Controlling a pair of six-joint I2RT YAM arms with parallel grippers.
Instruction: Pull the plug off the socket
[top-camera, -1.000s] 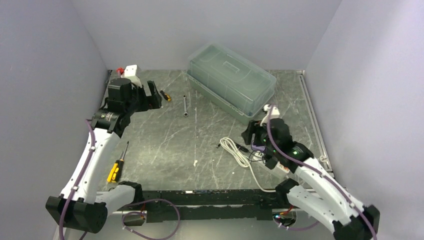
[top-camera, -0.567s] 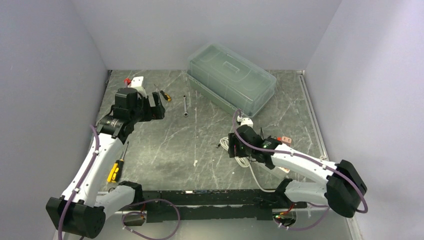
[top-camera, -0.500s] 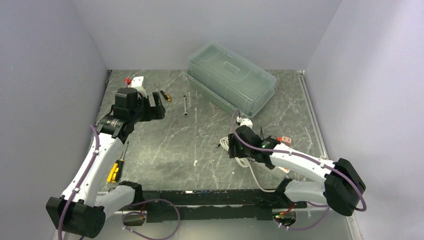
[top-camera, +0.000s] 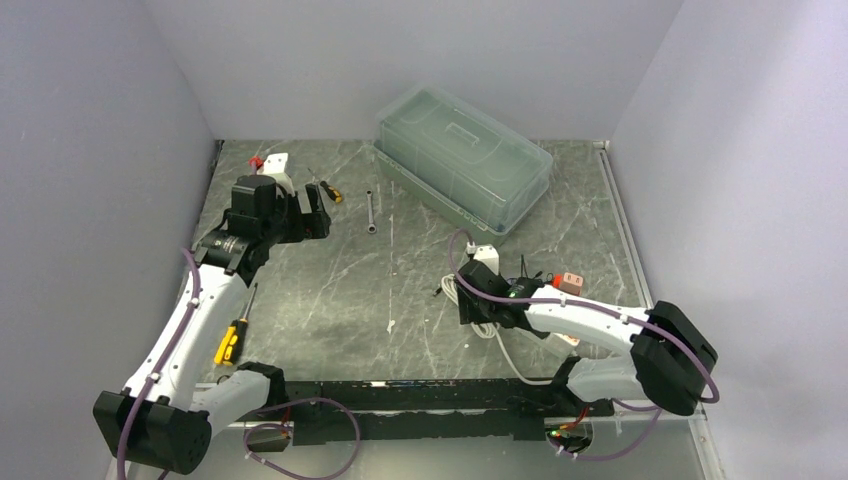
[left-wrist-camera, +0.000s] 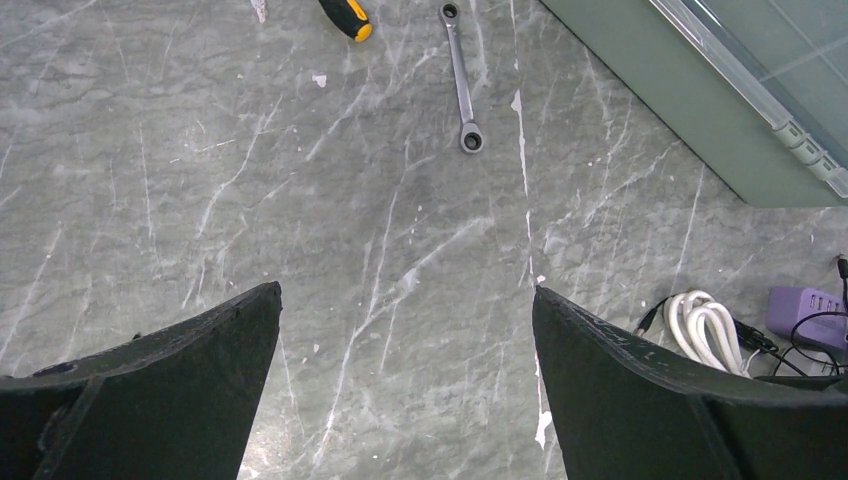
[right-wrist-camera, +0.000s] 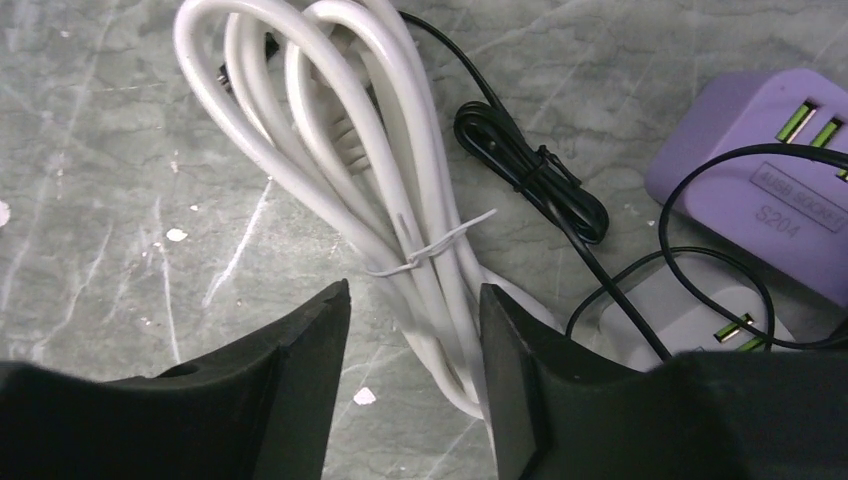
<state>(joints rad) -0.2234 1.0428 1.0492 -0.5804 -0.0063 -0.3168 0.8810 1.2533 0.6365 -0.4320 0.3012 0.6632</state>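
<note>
Marble tabletop (top-camera: 330, 275) — white cord coil (right-wrist-camera: 400, 200) lies diagonal, btw parted R jaws; L jaws agape.

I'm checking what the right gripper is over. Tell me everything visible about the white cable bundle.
The white cable bundle is a glossy, round cord folded into several long loops, cinched near one end by a thin white zip tie. It lies flat on the grey marbled table, beside a thin black cable and the purple socket block. Its tied end runs between the open fingers of the right gripper; contact is unclear.
</note>
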